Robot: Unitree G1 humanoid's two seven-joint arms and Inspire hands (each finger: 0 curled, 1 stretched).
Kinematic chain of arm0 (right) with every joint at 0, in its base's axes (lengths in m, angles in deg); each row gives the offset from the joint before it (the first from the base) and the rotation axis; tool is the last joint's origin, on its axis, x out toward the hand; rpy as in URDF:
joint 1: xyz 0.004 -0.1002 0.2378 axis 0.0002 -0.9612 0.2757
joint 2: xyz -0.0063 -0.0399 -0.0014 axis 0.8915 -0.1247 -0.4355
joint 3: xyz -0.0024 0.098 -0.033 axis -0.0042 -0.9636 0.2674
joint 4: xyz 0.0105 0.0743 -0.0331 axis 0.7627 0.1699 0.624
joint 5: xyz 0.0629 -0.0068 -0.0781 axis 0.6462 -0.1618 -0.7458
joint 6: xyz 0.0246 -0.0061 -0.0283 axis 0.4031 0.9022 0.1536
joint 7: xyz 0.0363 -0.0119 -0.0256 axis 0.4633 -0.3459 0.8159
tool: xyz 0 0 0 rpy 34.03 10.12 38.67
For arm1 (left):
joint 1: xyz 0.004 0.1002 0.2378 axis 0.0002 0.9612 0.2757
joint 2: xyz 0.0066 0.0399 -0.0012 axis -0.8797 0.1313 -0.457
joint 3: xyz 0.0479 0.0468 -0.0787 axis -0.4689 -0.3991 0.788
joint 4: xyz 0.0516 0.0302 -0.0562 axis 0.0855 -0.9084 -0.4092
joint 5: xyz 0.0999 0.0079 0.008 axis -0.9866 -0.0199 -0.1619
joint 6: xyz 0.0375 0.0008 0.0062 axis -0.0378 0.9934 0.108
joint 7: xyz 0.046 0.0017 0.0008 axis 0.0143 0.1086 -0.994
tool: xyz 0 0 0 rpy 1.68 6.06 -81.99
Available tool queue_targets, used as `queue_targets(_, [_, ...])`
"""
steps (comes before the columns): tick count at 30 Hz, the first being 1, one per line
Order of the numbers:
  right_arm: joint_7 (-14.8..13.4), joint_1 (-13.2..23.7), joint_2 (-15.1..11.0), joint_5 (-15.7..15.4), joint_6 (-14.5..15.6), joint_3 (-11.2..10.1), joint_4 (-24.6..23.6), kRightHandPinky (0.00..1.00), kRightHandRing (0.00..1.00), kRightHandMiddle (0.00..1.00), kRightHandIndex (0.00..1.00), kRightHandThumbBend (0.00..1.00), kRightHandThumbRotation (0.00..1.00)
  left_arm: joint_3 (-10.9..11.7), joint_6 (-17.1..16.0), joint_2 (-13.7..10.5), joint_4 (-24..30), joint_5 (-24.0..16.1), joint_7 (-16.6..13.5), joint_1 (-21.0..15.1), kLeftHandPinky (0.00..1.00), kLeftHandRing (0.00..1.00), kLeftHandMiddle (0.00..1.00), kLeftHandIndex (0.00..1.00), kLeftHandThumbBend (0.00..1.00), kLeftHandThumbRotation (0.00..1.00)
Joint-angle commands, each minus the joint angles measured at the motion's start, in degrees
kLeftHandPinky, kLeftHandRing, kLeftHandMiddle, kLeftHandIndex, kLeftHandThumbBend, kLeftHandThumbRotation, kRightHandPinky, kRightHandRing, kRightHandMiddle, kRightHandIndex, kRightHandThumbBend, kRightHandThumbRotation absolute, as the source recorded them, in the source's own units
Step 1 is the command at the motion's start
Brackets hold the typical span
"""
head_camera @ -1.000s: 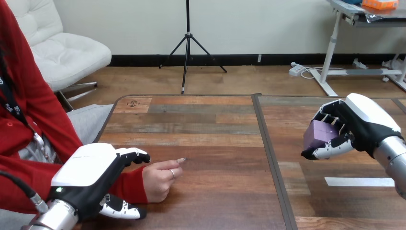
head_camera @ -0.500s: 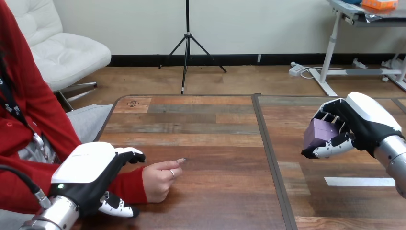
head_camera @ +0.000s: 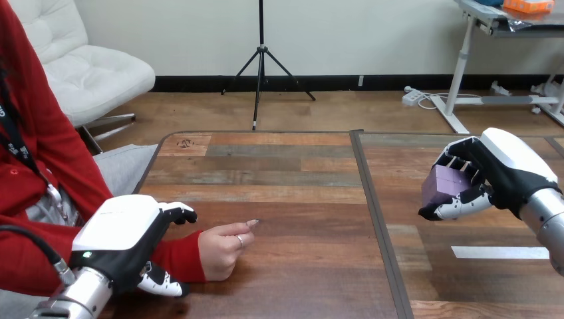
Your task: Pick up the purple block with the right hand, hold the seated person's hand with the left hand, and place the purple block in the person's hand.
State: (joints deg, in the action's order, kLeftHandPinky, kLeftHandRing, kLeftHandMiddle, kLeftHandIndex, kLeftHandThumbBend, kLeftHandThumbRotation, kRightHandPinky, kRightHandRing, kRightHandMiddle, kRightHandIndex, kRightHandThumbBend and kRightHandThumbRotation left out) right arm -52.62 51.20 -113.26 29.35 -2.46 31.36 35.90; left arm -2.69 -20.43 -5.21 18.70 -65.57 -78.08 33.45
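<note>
While right hand (head_camera: 495,176) holds purple block (head_camera: 444,186) raised over the right half of the table (head_camera: 299,266), fingers and thumb curled round it, left hand (head_camera: 123,242) is held open over the red-sleeved wrist (head_camera: 178,256). Person's hand (head_camera: 223,249): loosely closed, palm down, well apart from block. Hazards: block set on knuckles would likely slide off; a long carry may loosen the hold

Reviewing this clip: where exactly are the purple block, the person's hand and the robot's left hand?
purple block (head_camera: 444,186), head view: its visible purple face.
person's hand (head_camera: 219,251), head view: the back of the hand.
left hand (head_camera: 123,229), head view: the white shell on its back.
</note>
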Motion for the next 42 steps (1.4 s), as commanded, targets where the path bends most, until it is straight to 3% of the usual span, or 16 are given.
queue_targets(1, [-0.7, 1.5, -1.6, 0.8, -0.6, -1.8, -3.4, 0.41, 0.45, 0.5, 0.51, 0.69, 0.0, -1.1, 1.1, -1.6, -0.3, -1.1, -1.4, -4.6, 0.7, 0.75, 0.77, 0.75, 0.93, 0.04])
queue_targets(18, [-0.3, 1.4, -1.7, 0.8, 0.1, -2.0, -4.1, 0.42, 0.45, 0.5, 0.51, 0.69, 0.0, -3.9, 3.6, -2.9, -1.3, -3.2, 1.4, -7.3, 0.74, 0.77, 0.78, 0.76, 0.9, 0.12])
queue_targets(28, [0.1, 1.3, -1.7, 1.2, 0.3, -2.2, -4.7, 0.42, 0.45, 0.5, 0.51, 0.68, 0.0, -6.3, 5.3, -4.0, -1.7, -4.1, 5.5, -9.5, 0.75, 0.78, 0.78, 0.77, 0.88, 0.21])
queue_targets(42, [0.1, 1.0, -1.8, 0.9, 1.1, -2.5, -6.3, 0.39, 0.42, 0.48, 0.51, 0.69, 0.0, -9.7, 4.9, -5.4, -3.1, -4.2, 10.1, -12.7, 0.76, 0.78, 0.79, 0.77, 0.89, 0.22])
